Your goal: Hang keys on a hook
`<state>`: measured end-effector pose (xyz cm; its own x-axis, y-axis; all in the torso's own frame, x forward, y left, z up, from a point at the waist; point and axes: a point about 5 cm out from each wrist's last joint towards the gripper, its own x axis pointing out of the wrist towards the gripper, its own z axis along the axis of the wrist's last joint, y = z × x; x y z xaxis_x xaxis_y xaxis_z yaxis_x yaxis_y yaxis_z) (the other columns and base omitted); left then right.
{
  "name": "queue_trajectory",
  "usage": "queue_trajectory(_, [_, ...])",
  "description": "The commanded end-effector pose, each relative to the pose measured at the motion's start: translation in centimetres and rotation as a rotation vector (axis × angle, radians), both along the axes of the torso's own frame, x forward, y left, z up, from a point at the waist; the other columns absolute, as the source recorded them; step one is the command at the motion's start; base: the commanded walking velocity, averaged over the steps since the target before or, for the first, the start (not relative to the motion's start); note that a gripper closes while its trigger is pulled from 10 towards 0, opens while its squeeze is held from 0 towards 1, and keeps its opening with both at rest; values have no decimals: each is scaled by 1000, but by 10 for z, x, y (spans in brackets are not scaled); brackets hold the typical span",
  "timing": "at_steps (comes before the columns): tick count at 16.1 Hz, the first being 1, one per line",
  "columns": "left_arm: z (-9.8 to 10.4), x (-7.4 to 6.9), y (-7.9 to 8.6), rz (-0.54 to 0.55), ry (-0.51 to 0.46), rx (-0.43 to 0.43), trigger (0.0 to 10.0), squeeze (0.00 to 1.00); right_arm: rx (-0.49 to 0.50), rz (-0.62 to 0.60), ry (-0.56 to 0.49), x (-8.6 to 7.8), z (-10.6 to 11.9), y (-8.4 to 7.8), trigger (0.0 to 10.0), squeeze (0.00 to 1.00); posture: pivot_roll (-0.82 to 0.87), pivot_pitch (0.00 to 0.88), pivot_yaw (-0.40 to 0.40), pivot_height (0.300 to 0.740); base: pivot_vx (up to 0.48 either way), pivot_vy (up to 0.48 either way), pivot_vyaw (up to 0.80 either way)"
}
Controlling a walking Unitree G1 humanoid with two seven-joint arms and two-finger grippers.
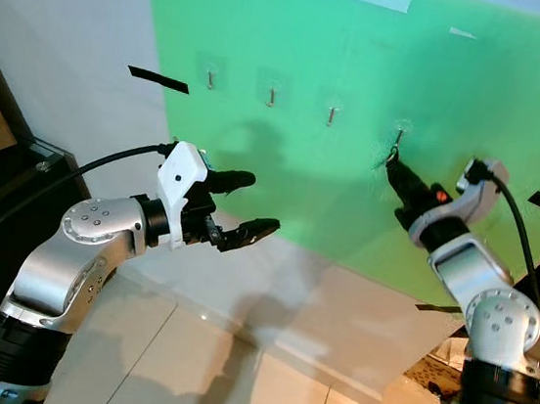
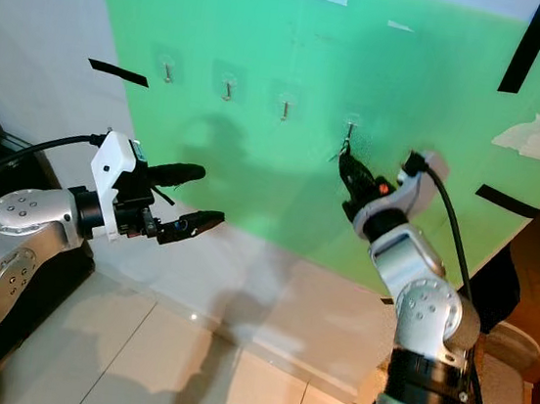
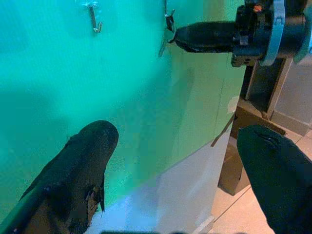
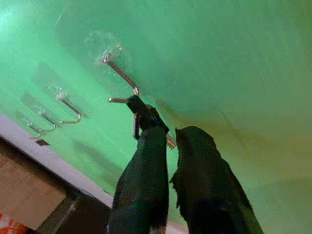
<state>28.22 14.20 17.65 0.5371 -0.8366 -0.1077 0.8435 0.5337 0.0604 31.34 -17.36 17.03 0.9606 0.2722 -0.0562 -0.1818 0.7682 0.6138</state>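
Keys point(image 4: 146, 117) are nearing the hook point(image 4: 122, 75), pinched by the right end effector point(image 4: 168, 141); guide the ring over its upturned tip before letting go.

the right arm is raised, elbow bent, forearm reaching toward 11 o'clock; its right end effector point(image 1: 396, 166) has both black fingers point(image 4: 146, 161) pressed close together. the left arm is bent at the elbow, pointing toward 3 o'clock, and its left end effector point(image 1: 258, 204) has its fingers point(image 3: 78, 170) spread wide apart.
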Motion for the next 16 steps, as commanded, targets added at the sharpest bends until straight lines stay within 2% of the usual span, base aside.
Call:
queue_trajectory(1, [9,1,1,7,-33,1,10000,0,-9,1,-1,-4,-4,-1,10000,1000,-114,0,36,740,0,0,0])
queue_trajectory(2, [11,2,3,28,-49,1,10000,0,-23,3,-4,-6,-5,-1,10000,1000,-113,0,36,740,0,0,0])
queue_trajectory(4, [21,17,24,176,-104,14,10000,0,-154,18,-44,-15,-11,-1,10000,1000,-115,0,39,740,0,0,0])
queue_trajectory(5, [27,30,44,274,-107,8,10000,0,-215,36,-66,-22,-14,2,10000,1000,-126,0,49,740,0,0,0])
queue_trajectory(6, [32,42,68,420,-124,33,10000,0,-286,43,-49,-28,-21,5,10000,1000,-131,0,53,740,0,0,0])
queue_trajectory(7, [37,53,96,548,-132,83,10000,0,-253,64,-27,-34,-26,7,10000,1000,-140,0,61,740,0,0,0])
queue_trajectory(8, [23,61,116,562,-21,101,10000,0,-268,64,-33,-40,-31,8,10000,1000,-140,0,61,740,0,0,0])
queue_trajectory(10, [25,62,122,611,-73,116,10000,0,-367,51,-42,-44,-39,8,10000,1000,-137,0,64,740,0,0,0])
queue_trajectory(11, [24,63,134,661,-41,104,10000,0,-428,38,-25,-48,-49,8,10000,1000,-128,0,66,740,0,0,750])
queue_trajectory(12, [23,63,138,670,-30,102,10000,0,-447,22,-10,-49,-53,6,10000,1000,-127,0,67,740,0,0,750])
queue_trajectory(13, [22,66,143,658,-32,143,10000,0,-444,-37,67,-51,-61,2,10000,1000,-128,0,67,740,0,0,750])
queue_trajectory(15, [17,67,144,661,-17,139,10000,0,-513,-33,63,-53,-65,2,10000,1000,-124,0,58,740,0,0,753])
queue_trajectory(16, [15,66,150,689,-16,134,10000,0,-542,-62,40,-55,-66,1,10000,1000,-120,0,51,740,0,0,725])
